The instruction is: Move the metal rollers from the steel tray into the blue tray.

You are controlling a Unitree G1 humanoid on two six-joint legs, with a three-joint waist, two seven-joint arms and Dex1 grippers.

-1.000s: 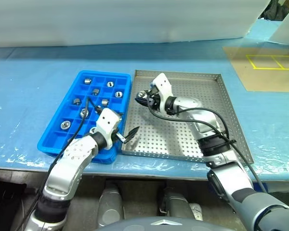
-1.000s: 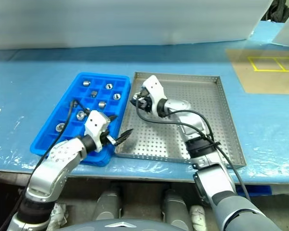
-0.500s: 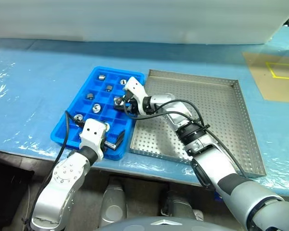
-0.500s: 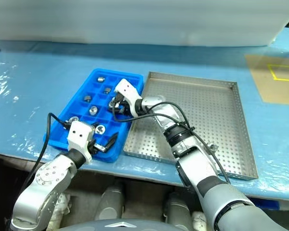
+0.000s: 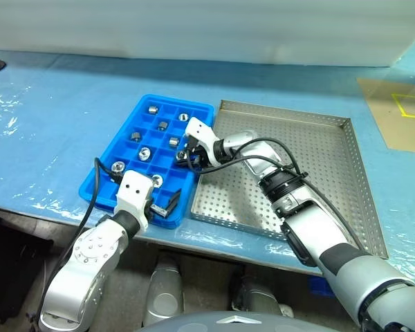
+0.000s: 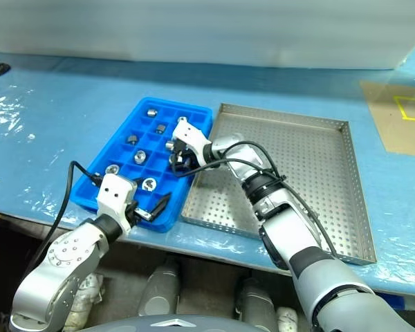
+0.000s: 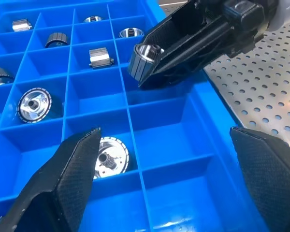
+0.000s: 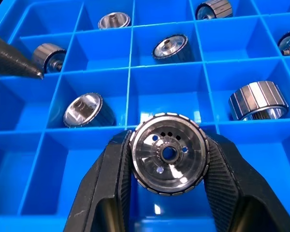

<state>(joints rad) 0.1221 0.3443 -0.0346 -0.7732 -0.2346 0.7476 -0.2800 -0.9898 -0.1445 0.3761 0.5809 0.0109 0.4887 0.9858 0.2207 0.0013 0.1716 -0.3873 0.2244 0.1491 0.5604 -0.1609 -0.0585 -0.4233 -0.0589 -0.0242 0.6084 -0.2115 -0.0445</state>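
The blue tray [image 5: 124, 181] lies left of the steel tray [image 5: 304, 149], their sides touching. Several metal rollers rest in its compartments, among them one roller [image 8: 85, 109] and another [image 7: 34, 103]. My right gripper [image 5: 185, 158] reaches across from the steel tray and hovers over the blue tray's right-hand column, shut on a metal roller [image 8: 168, 153] whose hollow face points at the wrist camera. The same held roller [image 7: 145, 56] hangs just above an empty compartment. My left gripper [image 5: 166, 205] stands open at the blue tray's near right corner, holding nothing.
The trays sit on a table covered in blue plastic film [image 5: 48, 124], close to its front edge. A white wall [image 5: 194, 28] runs along the back. A brown sheet with yellow tape [image 5: 401, 111] lies at the far right.
The camera has swung. My right gripper carried the roller from over the steel tray leftward to over the blue tray. My left gripper drew back to the blue tray's near corner.
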